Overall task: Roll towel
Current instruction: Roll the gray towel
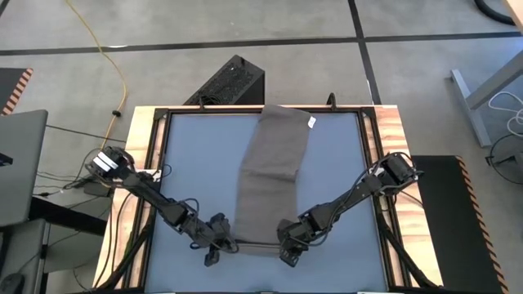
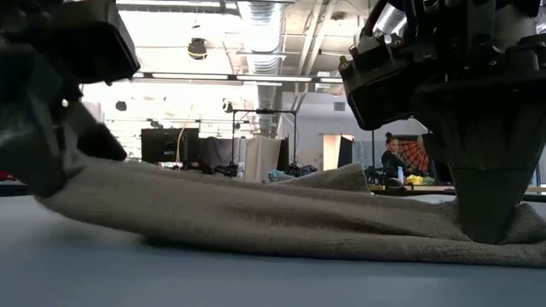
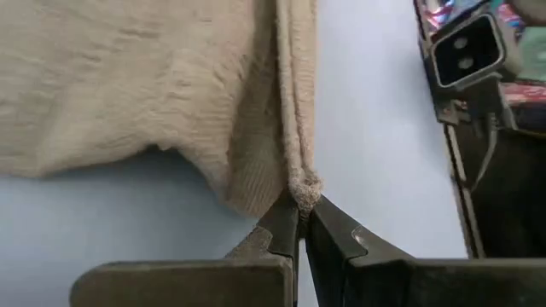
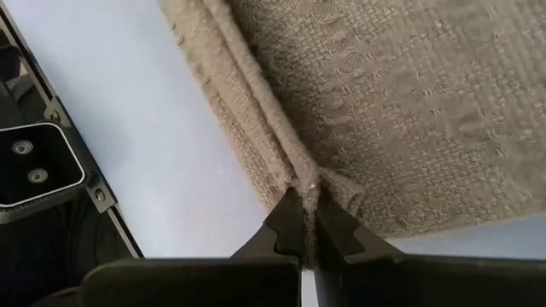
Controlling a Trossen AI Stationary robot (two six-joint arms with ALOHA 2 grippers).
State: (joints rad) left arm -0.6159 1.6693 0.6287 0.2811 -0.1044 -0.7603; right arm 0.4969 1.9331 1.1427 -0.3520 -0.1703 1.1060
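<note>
dark metal fingertips of the left gripper [image 3: 300, 223] are clenched on a near corner of the towel [image 1: 272, 175], pinching the doubled hem right at its tip; the right gripper [image 4: 309, 223] is clenched the same way on the other near corner. holding both corners at once keeps the near edge taut between them, which looks like the way to begin turning that edge over itself for a roll.

in the high view the two grippers sit low on the blue mat [image 1: 184, 155], one at each end of the towel's near edge, left [image 1: 221, 242] and right [image 1: 288, 245]. the taupe cloth runs away from them as a long strip up the middle of the mat, slightly bent, its far end with the small white tag [image 1: 311, 122] reaching the far frame rail.

the low view shows the near edge slightly raised and the rest lying slack and wrinkled on the mat.

bare mat lies on both sides of the strip, so the arms have room to travel forward along it. the wooden table border [image 1: 391, 131] and black frame stand well apart from the cloth's long edges.
</note>
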